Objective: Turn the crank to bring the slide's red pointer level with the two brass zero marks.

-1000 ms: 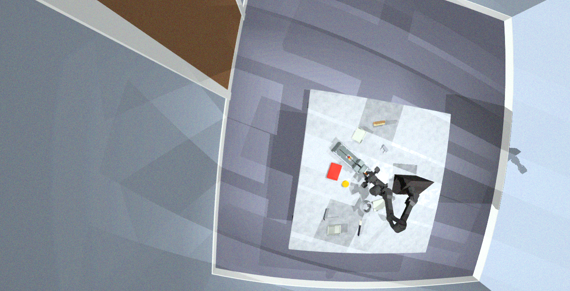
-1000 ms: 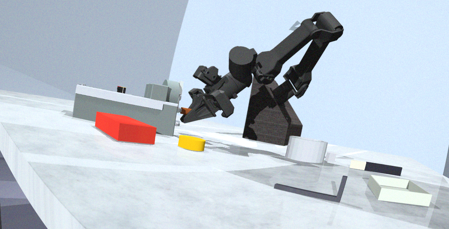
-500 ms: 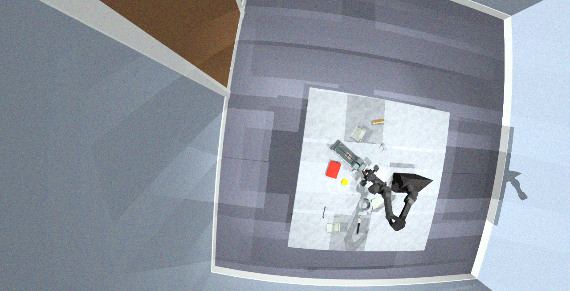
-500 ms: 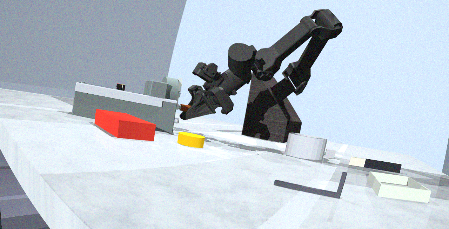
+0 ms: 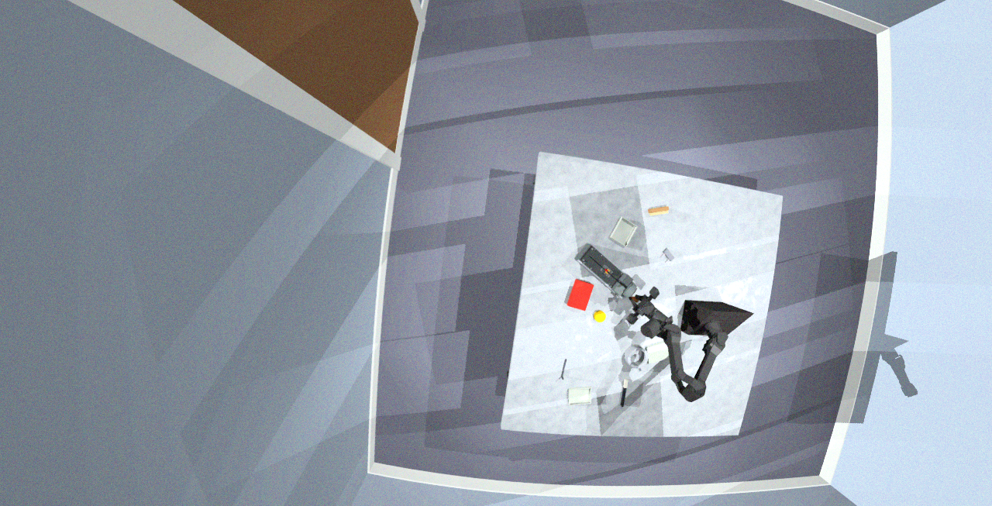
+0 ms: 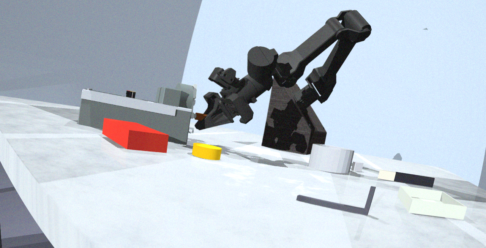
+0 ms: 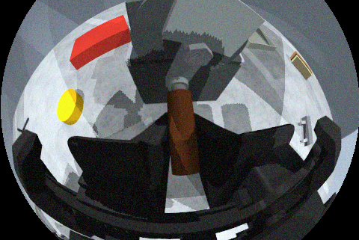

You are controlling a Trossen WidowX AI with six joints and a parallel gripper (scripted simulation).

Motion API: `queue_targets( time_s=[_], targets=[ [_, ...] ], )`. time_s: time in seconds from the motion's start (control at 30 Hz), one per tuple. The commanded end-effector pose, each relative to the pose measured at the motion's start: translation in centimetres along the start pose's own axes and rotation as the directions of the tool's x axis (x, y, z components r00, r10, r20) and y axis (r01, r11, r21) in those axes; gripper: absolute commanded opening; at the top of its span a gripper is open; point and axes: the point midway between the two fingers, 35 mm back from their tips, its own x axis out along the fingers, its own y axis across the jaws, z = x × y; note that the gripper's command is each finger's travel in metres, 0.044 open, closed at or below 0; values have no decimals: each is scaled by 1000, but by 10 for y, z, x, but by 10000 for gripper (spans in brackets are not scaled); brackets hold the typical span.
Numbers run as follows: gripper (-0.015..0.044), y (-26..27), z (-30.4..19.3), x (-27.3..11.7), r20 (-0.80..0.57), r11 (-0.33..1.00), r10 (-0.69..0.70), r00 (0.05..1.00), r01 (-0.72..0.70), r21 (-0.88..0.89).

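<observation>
The pincer (image 5: pixel 634 300) (image 6: pixel 200 121) (image 7: pixel 179 117) is closed on the crank's brown handle (image 6: pixel 200 116) (image 7: pixel 182 131), whose long axis runs out from the machine (image 5: pixel 601 268) (image 6: pixel 136 117) (image 7: pixel 149 34) and back between the fingers. The grey crank arm (image 7: pixel 188 62) leads from the handle's far end up to the hub side, so the coming turn probably needs the pincer to swing around that hub. Whether the red pointer (image 5: pixel 607 270) is level with the zero marks, I cannot tell.

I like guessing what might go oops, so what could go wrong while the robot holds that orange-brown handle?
The pincer is shut on the handle, so it might slip during a turn. Swinging low, the arm could perhaps bump the yellow disc nearby. Letting go clumsily might nudge the pointer off its spot.
</observation>
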Motion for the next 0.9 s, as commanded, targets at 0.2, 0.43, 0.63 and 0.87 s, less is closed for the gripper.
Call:
queue_targets(
  time_s=[0.2, 0.43, 0.63, 0.87],
  targets=[
    [0, 10, 2, -3, 3, 1000, 23, 1000, -23, -5],
    [0, 11, 3, -3, 3, 1000, 23, 1000, -23, -5],
    [0, 12, 3, -4, 3, 1000, 23, 1000, -23, -5],
    [0, 13, 4, -5, 3, 1000, 23, 1000, -23, -5]
  ],
)
